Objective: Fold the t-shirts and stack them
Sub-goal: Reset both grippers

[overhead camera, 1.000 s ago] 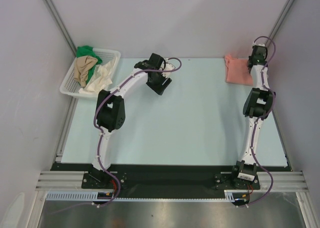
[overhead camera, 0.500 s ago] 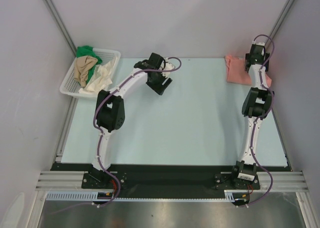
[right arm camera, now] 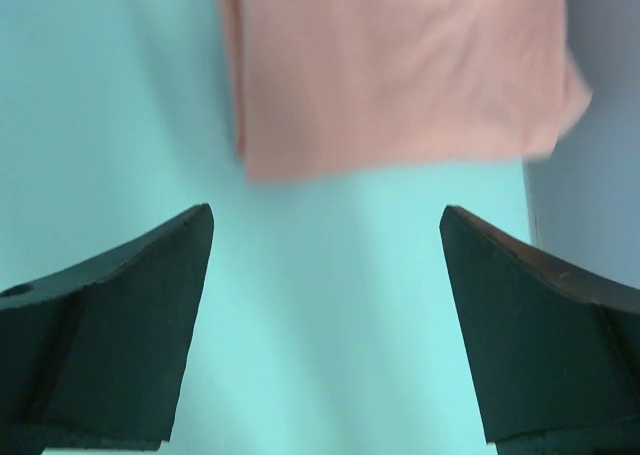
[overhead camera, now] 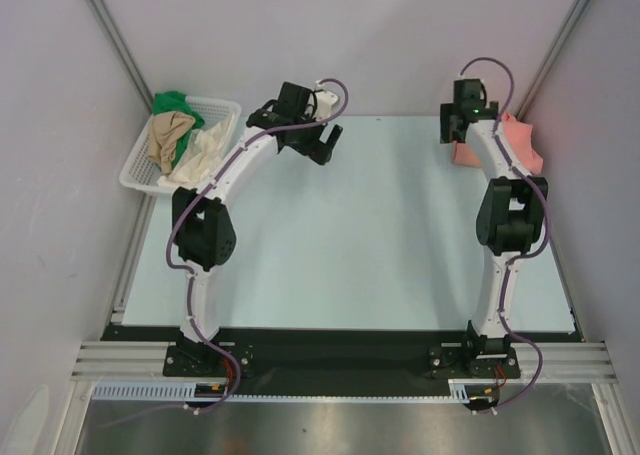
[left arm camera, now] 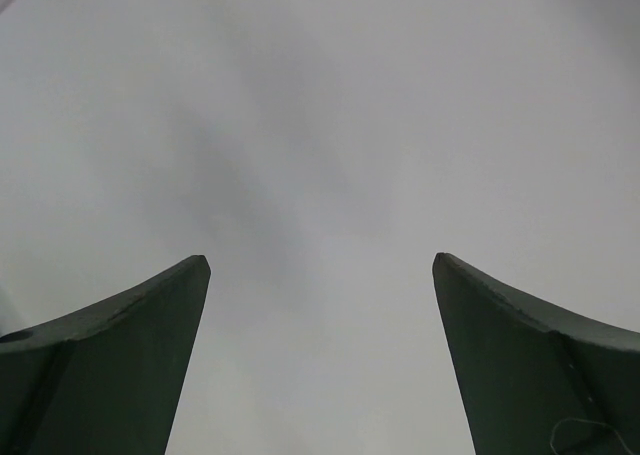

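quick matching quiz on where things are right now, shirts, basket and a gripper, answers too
Things:
1. pink shirt
2. green shirt
3. basket
4. right gripper

Places or states:
a. in the basket's far corner
b. open, over bare table just short of the pink shirt
c. at the far left of the scene
d. lying flat at the table's far right corner

Pairs: 1-d, 2-a, 3-c, 4-b

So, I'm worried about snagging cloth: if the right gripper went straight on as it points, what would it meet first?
The right gripper would probably meet bare table just short of the salmon-pink t-shirt; depth is unclear, so it might clip its edge.
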`<state>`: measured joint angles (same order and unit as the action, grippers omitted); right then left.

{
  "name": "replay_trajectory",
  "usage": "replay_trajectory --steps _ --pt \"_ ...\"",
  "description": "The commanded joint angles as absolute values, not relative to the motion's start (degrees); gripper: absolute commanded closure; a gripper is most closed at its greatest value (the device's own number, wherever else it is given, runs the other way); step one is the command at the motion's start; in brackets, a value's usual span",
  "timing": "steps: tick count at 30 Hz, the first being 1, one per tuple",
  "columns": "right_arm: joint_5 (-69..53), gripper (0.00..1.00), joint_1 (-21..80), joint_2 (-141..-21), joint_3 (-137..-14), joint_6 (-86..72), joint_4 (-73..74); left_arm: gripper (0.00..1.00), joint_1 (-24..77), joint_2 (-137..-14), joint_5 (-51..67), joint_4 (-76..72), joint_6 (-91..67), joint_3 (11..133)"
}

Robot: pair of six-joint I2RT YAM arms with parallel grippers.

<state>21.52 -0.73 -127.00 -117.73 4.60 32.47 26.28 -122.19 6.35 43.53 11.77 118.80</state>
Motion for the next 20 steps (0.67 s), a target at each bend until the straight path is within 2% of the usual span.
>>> replay_trajectory --steps 1,3,4,7,9,12,15,20 --pt "32.2 0.00 4.8 -122.2 -109.4 1.5 37.7 0.00 23.6 -115.5 10.0 38.4 8.6 117.0" --pt "34.6 0.00 7.0 -119.2 -104.8 1.1 39.3 0.00 23.3 -113.0 9.9 36.6 9.0 112.4" --pt "36.5 0.00 7.6 -116.7 -96.8 1.8 36.7 0.00 23.2 -110.1 9.9 35.6 9.6 108.1" --pt "37.3 0.00 10.4 -106.7 -85.0 4.7 32.9 0.00 23.2 -104.4 9.3 34.1 10.7 99.3" --pt "37.7 0.00 11.2 -101.8 -82.5 5.4 33.2 0.00 23.2 -101.4 8.8 32.9 11.2 95.0" --pt "36.7 0.00 11.7 -96.7 -80.6 7.2 34.9 0.00 23.2 -95.7 6.9 29.5 11.3 85.5" --pt "34.3 0.00 10.9 -93.3 -80.9 10.0 36.4 0.00 23.2 -91.5 5.9 27.5 10.6 81.2" --pt "26.1 0.00 9.7 -88.2 -86.1 6.2 42.1 0.00 23.3 -89.4 4.1 27.9 12.7 80.6"
